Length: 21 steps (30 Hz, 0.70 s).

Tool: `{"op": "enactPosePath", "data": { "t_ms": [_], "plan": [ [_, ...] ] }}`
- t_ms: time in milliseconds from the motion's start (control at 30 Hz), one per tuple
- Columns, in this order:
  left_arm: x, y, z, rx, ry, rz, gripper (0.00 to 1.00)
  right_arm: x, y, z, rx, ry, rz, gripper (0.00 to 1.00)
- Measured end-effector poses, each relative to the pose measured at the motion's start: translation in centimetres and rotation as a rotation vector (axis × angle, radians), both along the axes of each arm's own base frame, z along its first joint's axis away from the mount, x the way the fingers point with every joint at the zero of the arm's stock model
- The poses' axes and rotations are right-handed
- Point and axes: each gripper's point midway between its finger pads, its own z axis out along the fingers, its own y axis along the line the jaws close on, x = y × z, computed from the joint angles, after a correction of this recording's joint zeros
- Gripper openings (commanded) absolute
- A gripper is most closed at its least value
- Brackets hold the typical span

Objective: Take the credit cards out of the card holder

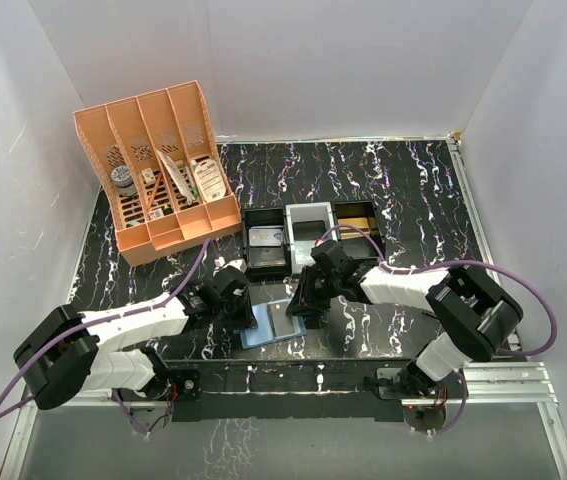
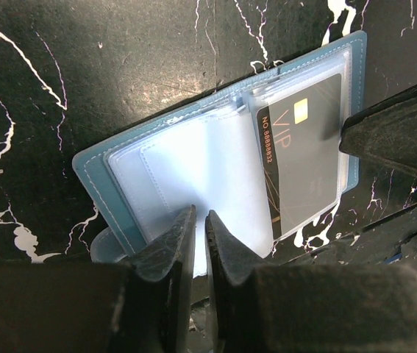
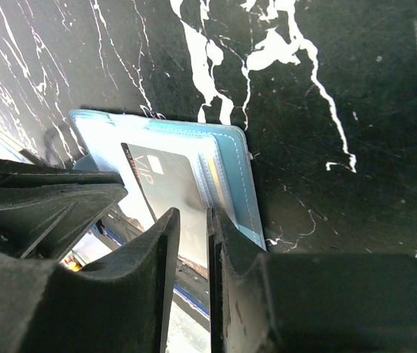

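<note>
- Your holder point(image 2: 90, 173) lies open and inside up, flat on the table point(image 2: 83, 73), near its front edge and between the two arms.
- You see one black card point(image 2: 307, 162) marked VIP in a clear pocket on one half of the holder. The pockets on the other half look pale, and you cannot tell what they hold.
- Your left tool point(image 2: 199, 224) sits at the near edge of the pale pockets. Its fingers are almost together, with only a thin slit between them. Pale pocket shows in that slit, but you cannot tell whether anything is pinched.
- Your right tool point(image 3: 192, 220) stands over the card's half, from the opposite side, also with a narrow slit between its fingers. In the left wrist view one of its fingers point(image 2: 392, 136) meets the card's outer edge. You cannot tell whether it is clamped on the card or the pocket.
- Behind the holder you have a row of small trays point(image 1: 266, 270), and an orange rack point(image 1: 158, 170) at the back left.
</note>
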Motion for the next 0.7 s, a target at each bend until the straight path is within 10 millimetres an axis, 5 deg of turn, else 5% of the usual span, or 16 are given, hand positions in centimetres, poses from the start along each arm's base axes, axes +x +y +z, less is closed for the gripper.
{"op": "enactPosePath", "data": {
  "t_ms": [700],
  "plan": [
    [-0.2,0.5,0.0,0.024,0.002,-0.006,0.08,0.9,0.2,1.8,-0.050,-0.075,0.020,0.18]
  ]
}}
